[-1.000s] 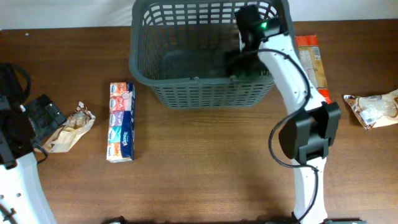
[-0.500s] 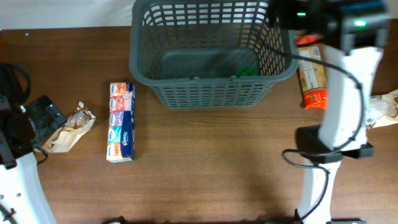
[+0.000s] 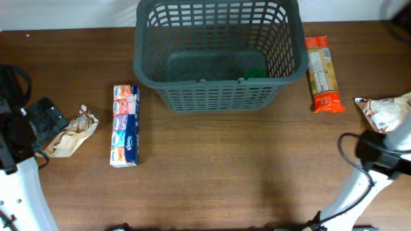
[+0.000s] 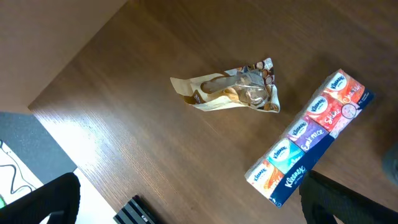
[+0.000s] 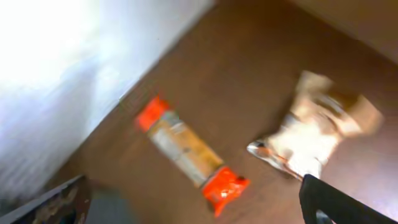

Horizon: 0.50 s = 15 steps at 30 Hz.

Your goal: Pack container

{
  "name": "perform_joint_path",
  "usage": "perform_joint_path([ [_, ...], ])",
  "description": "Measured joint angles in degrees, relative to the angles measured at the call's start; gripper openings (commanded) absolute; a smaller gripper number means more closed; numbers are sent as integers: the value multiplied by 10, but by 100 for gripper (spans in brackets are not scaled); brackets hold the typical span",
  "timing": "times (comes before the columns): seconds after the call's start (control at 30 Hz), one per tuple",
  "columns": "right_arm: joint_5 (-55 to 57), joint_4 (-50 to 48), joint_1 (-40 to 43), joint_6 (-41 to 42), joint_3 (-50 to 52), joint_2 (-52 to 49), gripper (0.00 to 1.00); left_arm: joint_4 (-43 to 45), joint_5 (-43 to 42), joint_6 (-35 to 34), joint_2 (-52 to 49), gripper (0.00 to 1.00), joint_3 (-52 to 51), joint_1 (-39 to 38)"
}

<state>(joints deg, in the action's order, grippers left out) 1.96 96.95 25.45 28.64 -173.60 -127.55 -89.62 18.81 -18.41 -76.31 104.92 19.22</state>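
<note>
Far left: left end effector (image 3: 46, 119) spread open, empty, beside crumpled snack wrapper (image 3: 76, 130); tissue pack (image 3: 125, 125) just right of it. Container (image 3: 218, 97) at far centre of bench (image 3: 212, 179), small green item (image 3: 255, 73) inside. Prob. light, stiff, apt to slide if bumped; best held at rim or through slots. Right: orange pack (image 3: 321, 74), silver bag (image 3: 385, 110). Right end effector (image 5: 194, 186) spread wide, empty; view blurred.

On the brown wooden table (image 3: 218, 173), a tissue multipack (image 3: 124, 126) lies at left beside a crumpled snack bag (image 3: 72, 131), while an orange-ended packet (image 3: 321, 74) and a pale crinkled bag (image 3: 385, 110) lie at far right.
</note>
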Motion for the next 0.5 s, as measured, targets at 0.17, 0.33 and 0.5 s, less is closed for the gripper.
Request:
perform_joint_path([
  [0.17, -6, -1, 78, 100, 119, 3, 99, 3, 0, 0, 0, 99, 0, 0],
  [0.33, -49, -13, 129, 149, 217, 3, 99, 8, 0, 0, 0, 99, 0, 0],
  [0.5, -62, -47, 148, 199, 269, 3, 99, 11, 0, 0, 0, 99, 0, 0],
])
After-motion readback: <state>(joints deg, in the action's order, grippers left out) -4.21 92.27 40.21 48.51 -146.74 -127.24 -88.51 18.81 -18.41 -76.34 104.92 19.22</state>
